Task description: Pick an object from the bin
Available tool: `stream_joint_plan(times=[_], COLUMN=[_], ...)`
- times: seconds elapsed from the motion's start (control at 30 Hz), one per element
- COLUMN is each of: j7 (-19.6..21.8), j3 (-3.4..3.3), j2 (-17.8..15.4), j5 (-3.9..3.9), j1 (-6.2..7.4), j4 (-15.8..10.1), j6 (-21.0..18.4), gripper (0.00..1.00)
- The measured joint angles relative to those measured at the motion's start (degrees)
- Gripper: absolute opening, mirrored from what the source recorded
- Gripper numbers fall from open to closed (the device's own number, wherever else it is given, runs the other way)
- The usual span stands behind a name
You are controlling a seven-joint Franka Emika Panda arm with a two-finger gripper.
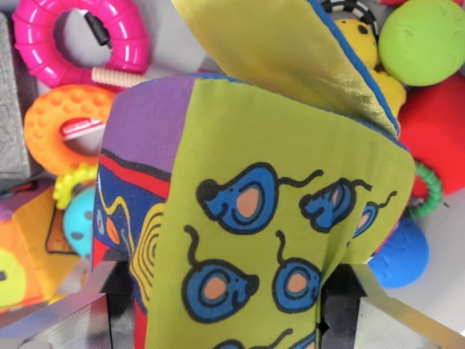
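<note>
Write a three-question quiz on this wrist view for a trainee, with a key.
1. True or false: the cloth book sits between the fingers.
2. What is printed on the book's green panel? A) blue mice B) red stars C) white clouds
3. Fill in: the pink ring lies at the wrist view's upper ____.

Key: 1 true; 2 A; 3 left. Behind the book are an orange ring, a green ball and a blue ball.
</note>
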Motion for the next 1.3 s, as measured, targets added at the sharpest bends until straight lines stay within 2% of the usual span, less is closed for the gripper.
stream_joint_plan(times=[0.63, 1.3], j7=[0.0, 0.0], j3=[0.00, -0.05], j2=[-6.9, -10.5], j5=[0.12, 0.15], j1=[0.00, 0.00], j4=[5.4, 12.7], j6=[-12.3, -23.2], gripper=[0.00, 0.00])
